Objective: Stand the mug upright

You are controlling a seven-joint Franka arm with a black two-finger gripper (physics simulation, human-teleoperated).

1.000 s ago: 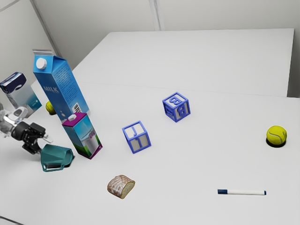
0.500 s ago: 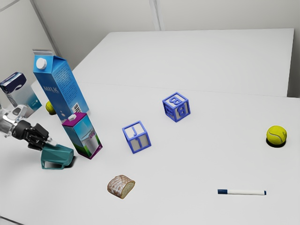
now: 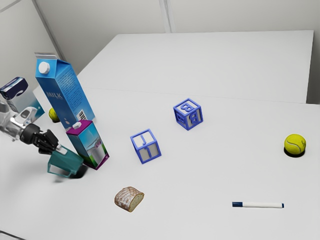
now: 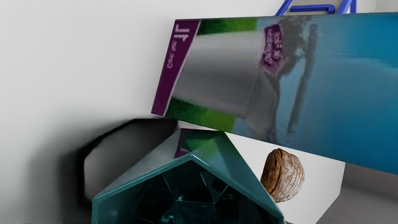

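The teal mug (image 3: 68, 159) is tilted beside the small purple-topped carton, at the exterior view's left, with its handle low on the side away from the carton. A dark shadow lies under its far end, and it looks raised off the table. My gripper (image 3: 56, 150) is shut on the mug near its rim. In the wrist view the mug (image 4: 186, 186) turns its open mouth toward the camera, and part of the small carton (image 4: 224, 74) stands just beyond it.
Close by the mug stands the small carton (image 3: 89, 145), with a tall milk carton (image 3: 65, 92) and a white-blue box (image 3: 22, 97) behind. Bread (image 3: 129, 199), two letter blocks (image 3: 146, 146), a marker (image 3: 257, 205) and a tennis ball (image 3: 295, 145) lie farther off.
My gripper came to the mug's rim and took hold. The mug has since risen and tilted, shifting toward the exterior view's right with the hand. The other objects have stayed put.
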